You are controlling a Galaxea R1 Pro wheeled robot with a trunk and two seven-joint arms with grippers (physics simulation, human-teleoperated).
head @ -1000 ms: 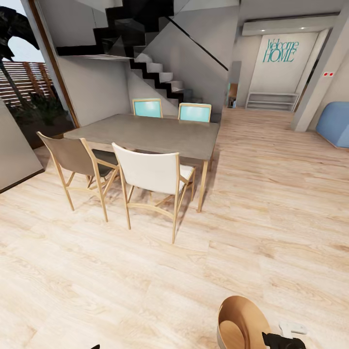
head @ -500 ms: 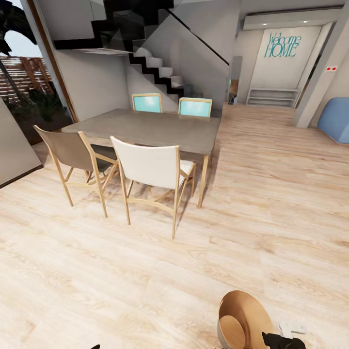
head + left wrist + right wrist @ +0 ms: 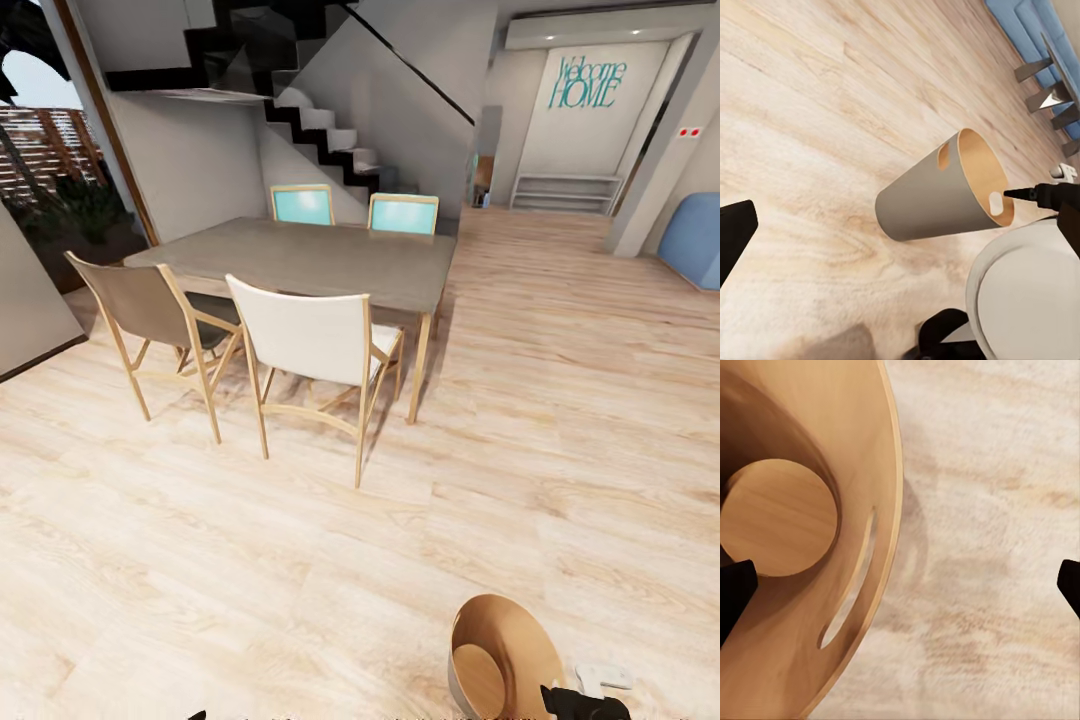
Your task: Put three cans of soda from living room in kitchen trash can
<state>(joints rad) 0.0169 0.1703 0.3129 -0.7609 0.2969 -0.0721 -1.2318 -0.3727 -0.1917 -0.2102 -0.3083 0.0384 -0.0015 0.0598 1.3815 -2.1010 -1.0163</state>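
Since a moment ago my head view has shifted a little, so the dining table (image 3: 320,262) and its chairs (image 3: 310,345) sit slightly higher in the picture; the bin (image 3: 500,655) keeps its place at the bottom edge, beside my right gripper (image 3: 585,703); that gripper's fingers (image 3: 735,592) stand wide apart, one inside the bin's brown wall (image 3: 810,427), one over the floor (image 3: 990,510); my left gripper (image 3: 731,232) shows two dark fingers, wide apart; the bin's grey outside (image 3: 926,199) hangs tilted above pale boards.
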